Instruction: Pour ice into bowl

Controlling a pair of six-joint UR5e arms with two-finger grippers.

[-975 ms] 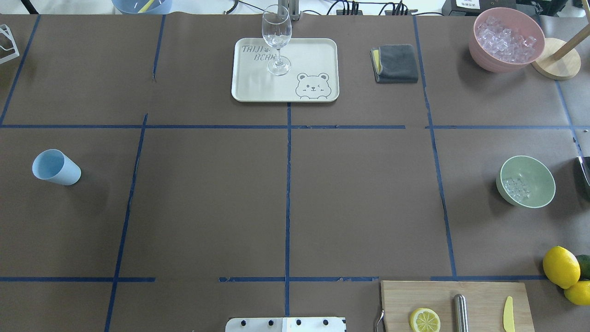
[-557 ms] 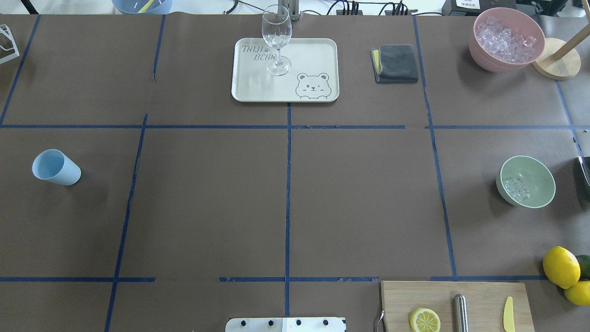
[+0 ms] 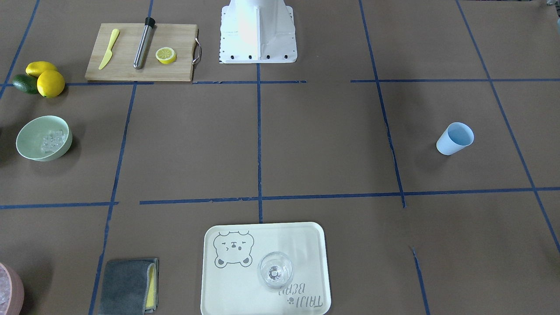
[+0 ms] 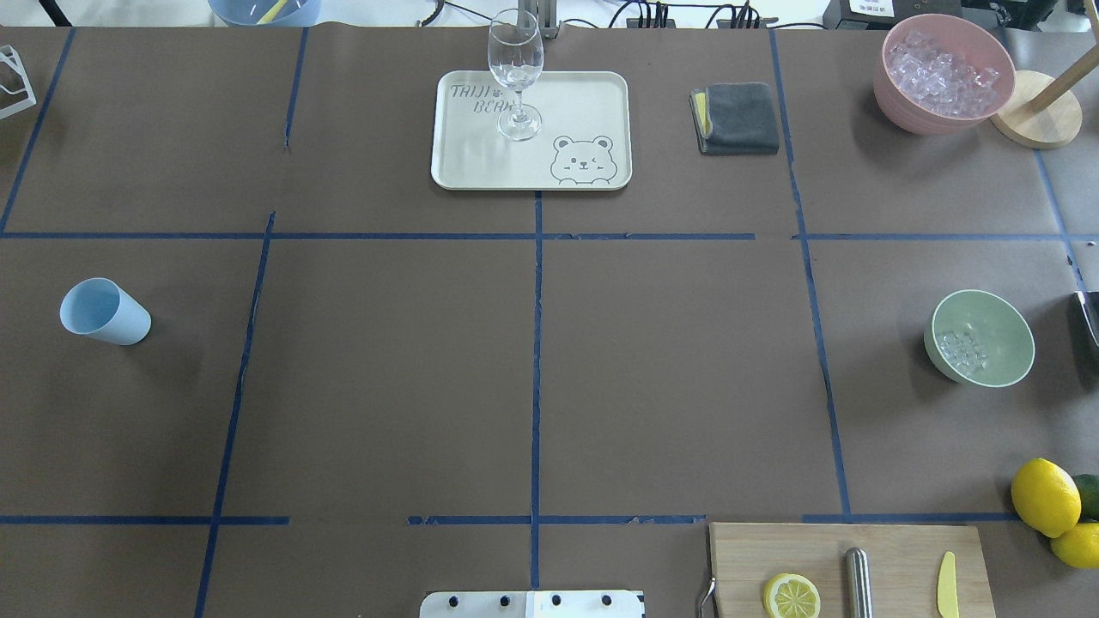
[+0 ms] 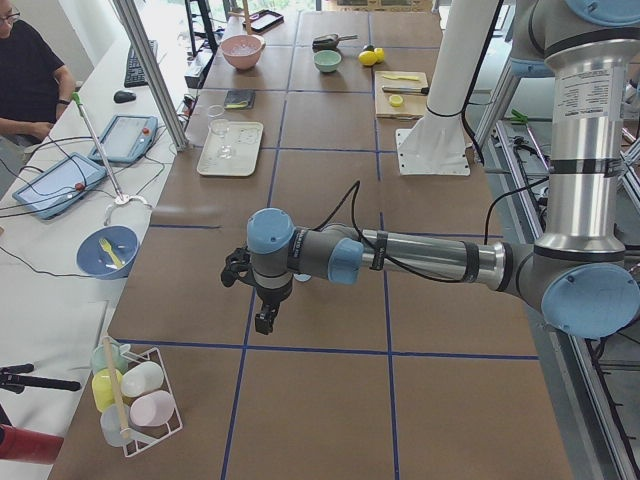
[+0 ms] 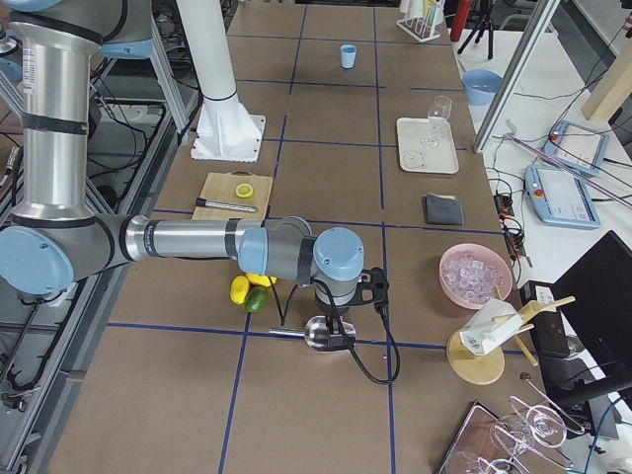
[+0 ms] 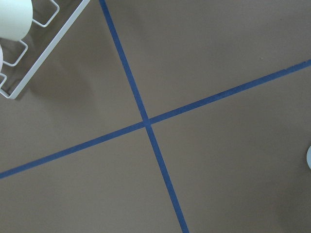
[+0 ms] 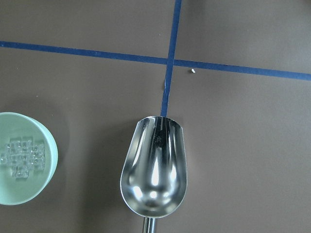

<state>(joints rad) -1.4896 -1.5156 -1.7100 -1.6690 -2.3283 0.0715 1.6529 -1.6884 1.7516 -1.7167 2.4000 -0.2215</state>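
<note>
The mint-green bowl [image 4: 1004, 330] stands at the table's right side and holds a small heap of clear ice cubes [image 4: 957, 350]. The right wrist view shows the bowl [image 8: 46, 174] with the ice [image 8: 23, 156] at the left, and an empty metal scoop [image 8: 154, 167] beside it, apart from it. My right gripper [image 6: 344, 339] shows only in the exterior right view, low over the scoop [image 6: 318, 333]; I cannot tell its state. My left gripper [image 5: 263, 322] shows only in the exterior left view, pointing down over bare table; I cannot tell its state.
A light blue cup [image 4: 105, 312] stands at the left. A tray [image 4: 584, 103] with a wine glass [image 4: 516, 77], a grey cloth [image 4: 738, 118] and a pink bowl [image 4: 910, 116] of ice are at the back. A cutting board [image 4: 893, 558] and lemons [image 4: 1044, 496] are front right.
</note>
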